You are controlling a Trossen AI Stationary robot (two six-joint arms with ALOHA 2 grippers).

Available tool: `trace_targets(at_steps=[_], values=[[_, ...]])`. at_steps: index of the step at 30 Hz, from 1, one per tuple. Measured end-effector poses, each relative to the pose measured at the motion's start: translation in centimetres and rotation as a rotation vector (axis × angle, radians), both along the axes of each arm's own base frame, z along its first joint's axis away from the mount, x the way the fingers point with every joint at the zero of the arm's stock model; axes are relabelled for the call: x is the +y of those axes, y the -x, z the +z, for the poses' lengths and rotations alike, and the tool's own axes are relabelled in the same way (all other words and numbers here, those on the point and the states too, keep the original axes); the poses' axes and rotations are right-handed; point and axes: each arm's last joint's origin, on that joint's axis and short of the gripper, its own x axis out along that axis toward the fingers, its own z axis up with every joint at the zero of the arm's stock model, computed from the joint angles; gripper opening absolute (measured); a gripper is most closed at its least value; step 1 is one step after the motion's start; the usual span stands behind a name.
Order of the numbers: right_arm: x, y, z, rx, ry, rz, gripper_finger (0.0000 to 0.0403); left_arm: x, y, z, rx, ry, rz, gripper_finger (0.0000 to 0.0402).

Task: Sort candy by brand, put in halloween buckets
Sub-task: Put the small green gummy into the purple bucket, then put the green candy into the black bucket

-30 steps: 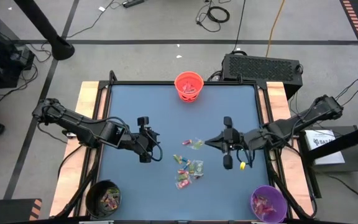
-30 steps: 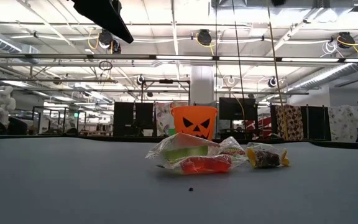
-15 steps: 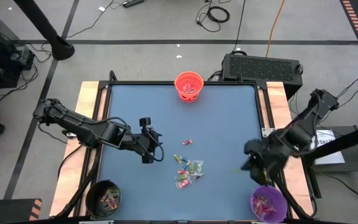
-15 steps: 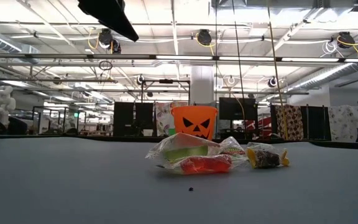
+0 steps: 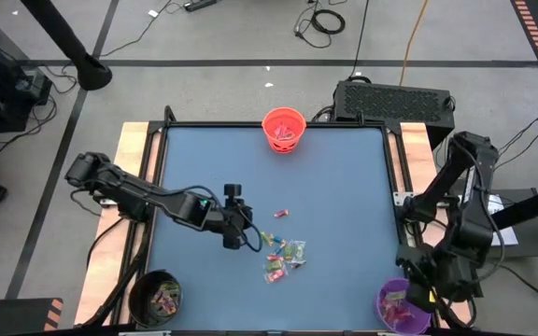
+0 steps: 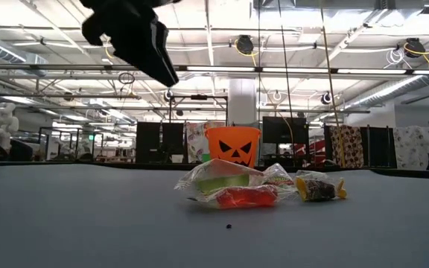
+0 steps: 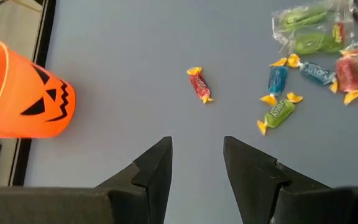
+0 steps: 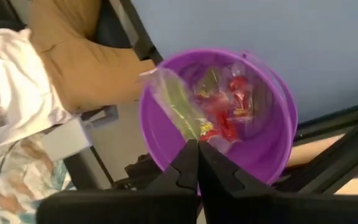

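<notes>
Purple bucket (image 5: 402,306), lower right of the high view, already holds red and green sweets; the right gripper (image 8: 197,163) hangs over its rim, fingers pinched shut on a green candy in clear wrap (image 8: 178,102). Black bucket (image 5: 156,297), lower left, is also part-filled. At centre we see the loose candy cluster (image 5: 282,256) and one red piece (image 5: 281,214) apart from it, approx. ten left. The left gripper (image 5: 239,227) hovers beside the cluster, jaws parted, empty. Orange bucket (image 5: 284,129) at top centre holds some. We judge sorting well along, not finished.
</notes>
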Motion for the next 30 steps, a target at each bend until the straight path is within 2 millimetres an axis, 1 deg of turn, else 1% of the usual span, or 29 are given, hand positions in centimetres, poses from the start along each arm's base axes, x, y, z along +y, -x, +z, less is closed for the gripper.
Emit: trace_targets(at_steps=[3,7,12,14,16,18,21,24,27,29,30], values=[[0.9,0.1,-0.6,0.028,0.019,-0.014,0.0015,0.1,-0.4,-0.4,0.003,-0.005,-0.007,0.0152],[1.6,0.2,-1.2,0.076,0.030,-0.030,0.0057,0.4,-0.7,-0.3,-0.013,-0.014,0.000,0.0152],[1.7,0.2,-1.1,0.095,0.005,-0.027,0.0108,0.8,-0.8,-0.2,-0.025,-0.135,0.033,0.0152],[1.7,-0.3,-0.6,0.038,-0.049,-0.096,0.0119,1.0,-0.9,0.0,-0.046,-0.188,0.061,0.0152],[1.9,-1.3,-0.1,-0.063,-0.100,-0.162,0.0124,1.1,-0.9,0.2,-0.055,-0.265,0.082,0.0152],[1.7,-2.4,0.1,-0.158,-0.087,-0.175,0.0125,1.2,-0.9,0.3,-0.063,-0.325,0.104,0.0152],[0.7,-4.5,-0.2,-0.273,0.022,-0.136,0.0125,1.2,-1.0,0.4,-0.061,-0.302,0.087,0.0152],[-0.7,-6.8,-0.4,-0.439,0.212,-0.098,0.0125,0.8,-1.2,0.2,-0.037,-0.142,-0.039,0.0152],[-2.1,-9.1,-0.5,-0.612,0.469,-0.068,0.0125,0.7,-1.3,-0.1,-0.005,0.064,-0.164,0.0152],[-2.9,-10.4,-0.5,-0.704,0.669,-0.058,0.0125,0.6,-1.3,-0.1,0.010,0.137,-0.220,0.0152],[-3.2,-11.0,-0.5,-0.737,0.777,-0.053,0.0125,0.6,-1.3,-0.2,0.015,0.139,-0.227,0.0152]])
